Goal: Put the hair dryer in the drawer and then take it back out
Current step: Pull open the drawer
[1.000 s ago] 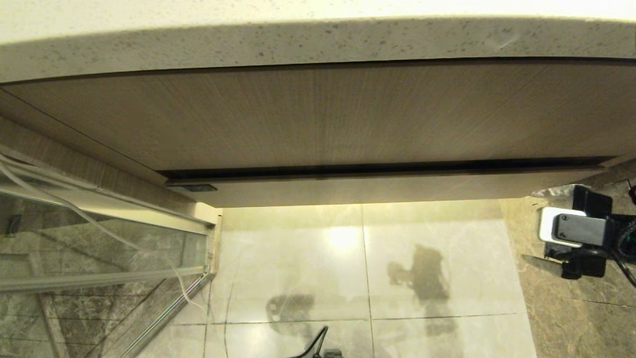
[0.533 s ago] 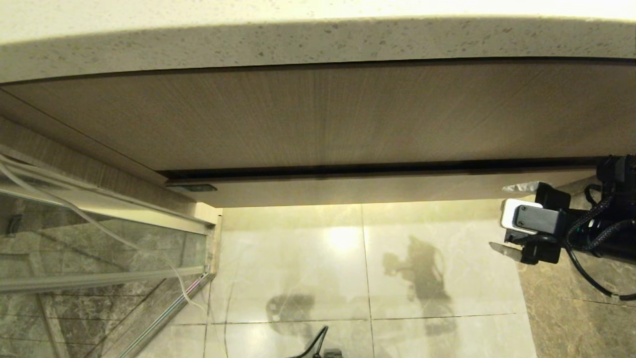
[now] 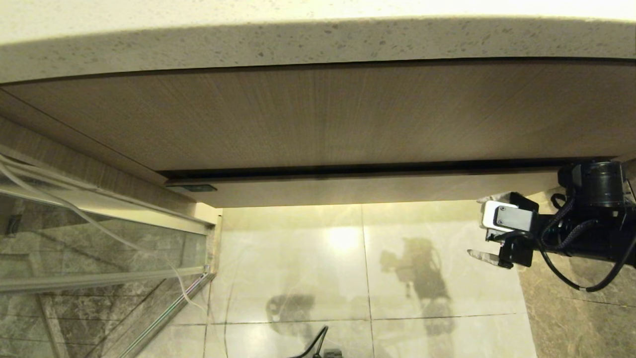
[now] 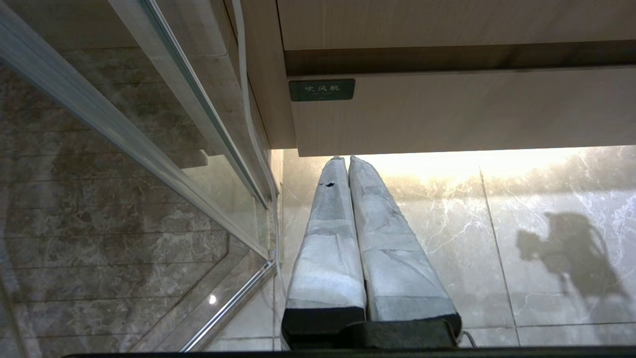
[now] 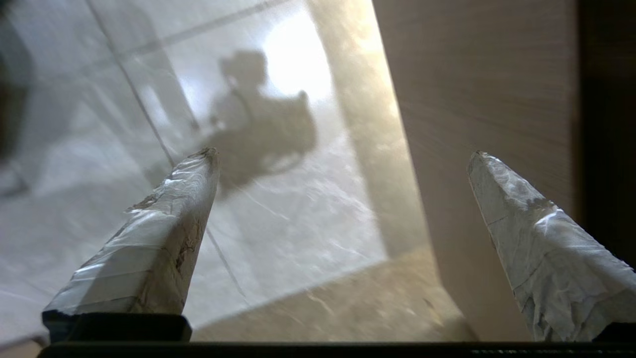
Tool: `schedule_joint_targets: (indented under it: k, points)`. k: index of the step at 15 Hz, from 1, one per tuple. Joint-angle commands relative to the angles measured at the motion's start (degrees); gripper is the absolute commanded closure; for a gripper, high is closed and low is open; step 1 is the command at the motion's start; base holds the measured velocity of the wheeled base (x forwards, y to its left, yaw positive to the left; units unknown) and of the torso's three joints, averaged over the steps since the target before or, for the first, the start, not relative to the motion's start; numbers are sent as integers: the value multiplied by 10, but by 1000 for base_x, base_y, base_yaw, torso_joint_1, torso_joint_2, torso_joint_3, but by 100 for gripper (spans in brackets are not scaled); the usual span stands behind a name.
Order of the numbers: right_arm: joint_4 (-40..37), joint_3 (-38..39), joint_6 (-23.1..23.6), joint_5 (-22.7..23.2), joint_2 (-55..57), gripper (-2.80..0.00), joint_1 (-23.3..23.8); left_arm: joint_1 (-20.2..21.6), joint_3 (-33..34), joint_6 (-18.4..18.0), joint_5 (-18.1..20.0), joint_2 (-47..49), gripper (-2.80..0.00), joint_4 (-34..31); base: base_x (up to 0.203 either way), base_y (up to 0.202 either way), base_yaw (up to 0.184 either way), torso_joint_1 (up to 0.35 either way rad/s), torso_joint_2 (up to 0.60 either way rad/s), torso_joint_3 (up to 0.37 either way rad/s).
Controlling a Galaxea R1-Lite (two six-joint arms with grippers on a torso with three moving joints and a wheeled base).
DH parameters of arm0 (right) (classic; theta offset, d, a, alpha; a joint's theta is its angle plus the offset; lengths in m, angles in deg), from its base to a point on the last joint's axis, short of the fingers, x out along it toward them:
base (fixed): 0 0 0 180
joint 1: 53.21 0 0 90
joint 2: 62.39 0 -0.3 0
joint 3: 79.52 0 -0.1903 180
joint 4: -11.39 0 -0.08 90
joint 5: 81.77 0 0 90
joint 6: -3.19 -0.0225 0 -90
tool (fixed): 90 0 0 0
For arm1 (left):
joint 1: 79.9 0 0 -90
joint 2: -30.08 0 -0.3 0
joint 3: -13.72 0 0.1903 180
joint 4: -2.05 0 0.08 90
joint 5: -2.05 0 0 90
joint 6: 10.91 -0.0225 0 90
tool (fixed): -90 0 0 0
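The left gripper (image 4: 343,159) hangs nearest, low over the pale floor tiles (image 3: 293,258), fingers pressed together with nothing between them, their tips just short of the drawer (image 4: 462,112) front's lower edge. A small green label (image 4: 322,90) sits at that front's corner, at about 11 o'clock from the tips.

At 3 o'clock in the head view, the right gripper (image 3: 484,228) reaches in from the side, jaws spread as wide as they go and empty. One finger (image 5: 536,238) lies over the wood front, the other (image 5: 154,233) over open floor.

The drawer (image 3: 367,189) is closed, a narrow strip under a dark gap, with the taller wood panel (image 3: 318,114) and speckled countertop (image 3: 318,42) beyond. Floor below is open; a glass partition (image 3: 94,238) hems the 9 o'clock side.

The hair dryer cannot be seen in any view, and the right arm is cut off by the frame edge.
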Motion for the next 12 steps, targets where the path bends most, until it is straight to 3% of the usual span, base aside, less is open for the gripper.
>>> schedule_joint_targets:
  k: [1,12]
  points:
    - [9,-16,-3,16,24,-280,-1,0,23,1,0,0,0,1,0,0,0,0,0,0]
    - [112,-44,2,54,72,-280,0,0,23,1,0,0,0,1,0,0,0,0,0,0]
